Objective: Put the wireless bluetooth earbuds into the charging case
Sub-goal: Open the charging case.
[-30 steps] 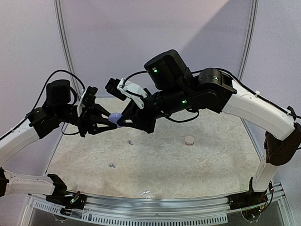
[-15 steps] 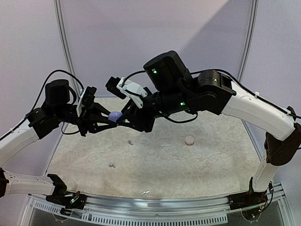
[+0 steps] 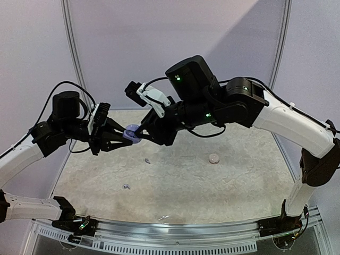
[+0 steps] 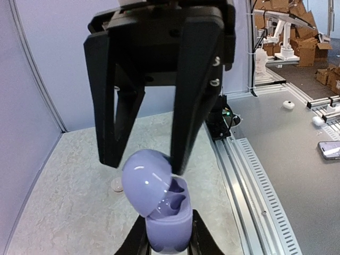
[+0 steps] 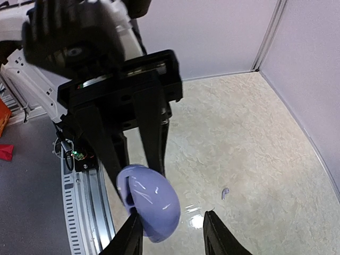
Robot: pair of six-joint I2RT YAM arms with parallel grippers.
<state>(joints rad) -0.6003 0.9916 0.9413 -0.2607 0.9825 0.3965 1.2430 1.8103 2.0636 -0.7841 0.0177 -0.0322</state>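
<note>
Currently my left fingers point(image 4: 167, 240) clamp the case point(image 4: 169, 226) by its base, up in the air over the tabletop's point(image 3: 239, 186) far left corner. That lets my right fingers point(image 4: 144, 163), partly open, work its lid point(image 4: 144, 178). It's glossy pale lavender, hinged half open, with the sockets seemingly empty. Both earbuds point(image 3: 147, 160) lie below.

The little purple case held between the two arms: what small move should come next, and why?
Probably the right gripper should tip the lid further back. The left gripper has its jaws shut on the base of the charging case, whose lid stands only half open, one right jaw at its edge, partly over the sockets. An earbud lies on the table.
</note>
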